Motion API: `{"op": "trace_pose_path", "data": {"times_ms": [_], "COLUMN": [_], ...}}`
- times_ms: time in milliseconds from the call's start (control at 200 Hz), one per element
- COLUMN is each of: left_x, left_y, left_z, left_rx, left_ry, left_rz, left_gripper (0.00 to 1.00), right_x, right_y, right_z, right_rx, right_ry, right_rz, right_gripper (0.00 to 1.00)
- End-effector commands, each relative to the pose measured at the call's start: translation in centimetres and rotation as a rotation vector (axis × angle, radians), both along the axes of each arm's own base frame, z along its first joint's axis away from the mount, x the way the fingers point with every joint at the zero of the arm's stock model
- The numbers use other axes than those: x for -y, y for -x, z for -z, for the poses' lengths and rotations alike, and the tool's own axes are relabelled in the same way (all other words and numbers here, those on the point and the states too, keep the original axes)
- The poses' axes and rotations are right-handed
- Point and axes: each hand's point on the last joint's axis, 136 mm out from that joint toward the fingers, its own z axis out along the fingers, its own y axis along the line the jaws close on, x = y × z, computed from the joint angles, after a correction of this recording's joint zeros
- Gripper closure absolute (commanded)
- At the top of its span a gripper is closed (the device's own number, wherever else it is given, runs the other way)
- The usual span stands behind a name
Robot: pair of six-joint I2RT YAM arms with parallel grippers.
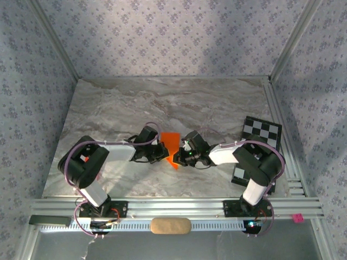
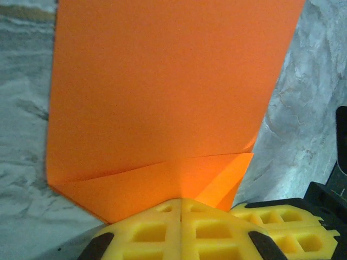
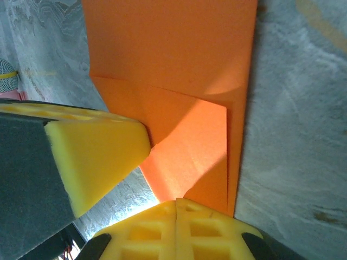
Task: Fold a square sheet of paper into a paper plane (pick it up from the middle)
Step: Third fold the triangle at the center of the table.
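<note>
The square sheet of paper [image 1: 171, 142] is bright orange and partly folded, lying mid-table between both arms. It has a narrow point toward the near edge. The left wrist view shows its broad face [image 2: 162, 81] with a diagonal folded flap low down. My left gripper [image 1: 162, 154] [image 2: 180, 203] is shut, its yellow pads meeting on the paper's near edge. From the other side, my right gripper [image 1: 181, 157] [image 3: 177, 203] is shut on the sheet's [image 3: 179, 54] folded corner. The left gripper's yellow finger [image 3: 92, 151] touches the flap beside it.
A black-and-white checkerboard card [image 1: 260, 135] lies at the right edge of the marble table [image 1: 162, 103]. A small pink stick [image 1: 296, 218] and a tan pad [image 1: 170, 226] sit on the metal rail at the front. Patterned walls enclose three sides.
</note>
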Motion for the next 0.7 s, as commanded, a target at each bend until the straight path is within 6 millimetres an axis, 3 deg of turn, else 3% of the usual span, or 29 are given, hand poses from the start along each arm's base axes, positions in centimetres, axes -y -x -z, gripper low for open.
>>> {"op": "trace_pose_path", "data": {"times_ms": [0,695], "left_x": [-1.9,-6.8], "left_y": [-0.6,-2.6], "left_z": [1.4,1.4], "left_rx": [0.035,0.072], "left_ry": [-0.048,-0.057], "left_rz": [-0.013,-0.081], "left_gripper": [0.92,0.91], "right_x": [3.4,3.7], "right_y": [2.2,2.4], "right_z": [4.2,4.4], "right_rx": [-0.094,-0.09], "right_ry": [0.171,0.181], "right_rz": [0.039,0.029], "right_gripper": [1.0,1.0]}}
